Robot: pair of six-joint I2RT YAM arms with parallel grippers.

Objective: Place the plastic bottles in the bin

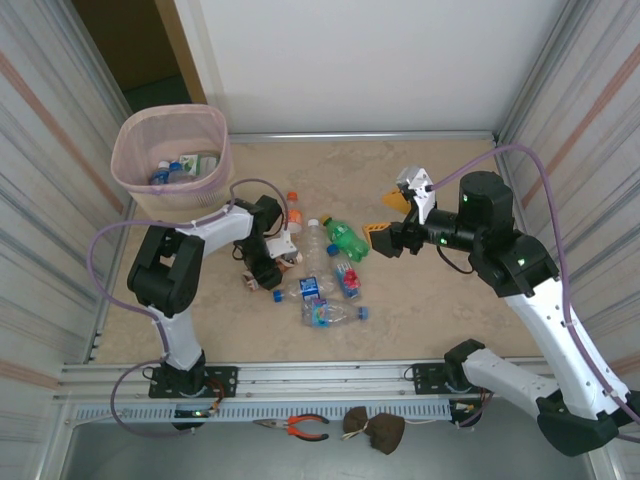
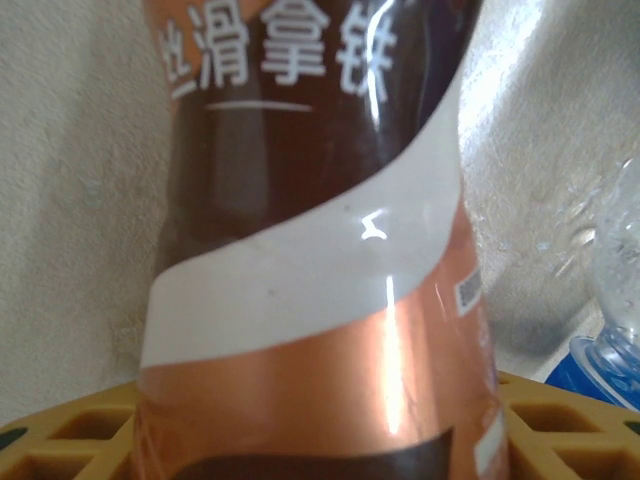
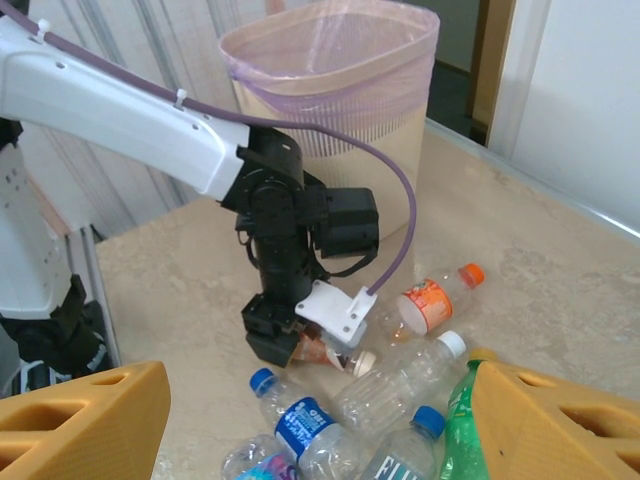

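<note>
Top external view first: the left gripper (image 1: 262,275) is down low on the table (image 1: 440,320), left of the middle, right on a brown bottle (image 2: 320,250) with a copper and white label. Up close on the left wrist view, that bottle lies between the two yellow fingers (image 2: 60,435), but I can't tell whether they are pressing on it or just standing either side. Over on the right, the right gripper (image 1: 386,218) hangs above the table, its fingers spread wide with nothing between them. The loose bottles lie in a cluster at the middle of the table: a green bottle (image 1: 345,238), a clear bottle (image 1: 313,243) with a white cap just beside it, an orange-capped bottle (image 1: 293,215) toward the far edge, and blue-labelled bottles (image 1: 312,289) toward the near edge. The bin (image 3: 330,120) stands in the far left corner with its pink bag over the rim, and a few binned bottles (image 1: 180,172) lie inside.
</note>
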